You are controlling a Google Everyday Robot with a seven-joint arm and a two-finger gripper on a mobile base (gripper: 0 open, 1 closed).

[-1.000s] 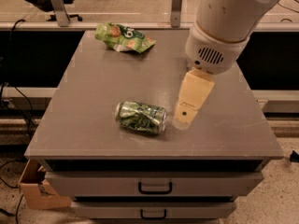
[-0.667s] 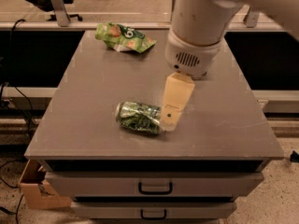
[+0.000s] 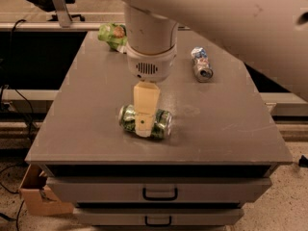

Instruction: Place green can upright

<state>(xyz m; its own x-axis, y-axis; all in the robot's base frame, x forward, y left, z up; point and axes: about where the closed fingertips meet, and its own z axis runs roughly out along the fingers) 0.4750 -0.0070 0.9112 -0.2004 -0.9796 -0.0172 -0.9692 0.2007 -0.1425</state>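
Camera view, near to far. At the front, two closed drawers sit under the desk, with a cardboard box on the floor at the lower left. On the near half of the desk top lies the green can, on its side, its long axis running left to right and its ends facing outward. The pincer hangs straight down from the wrist housing, and its pale lower end crosses the middle of the can's body. A second ago this same end stood just beside the can's right end; it has since travelled leftward along the can and is now at its centre. The can itself has not rolled or risen. Whether the pincer is open or already closed on the can cannot be told from this view. The shift belongs to the approach, but whether the grasp has begun is left open; lifting and turning the can onto its base remain undone. Farther back on the right lies a small silver-and-blue can, also on its side and well apart from the green one. At the far left edge rests a green snack bag.
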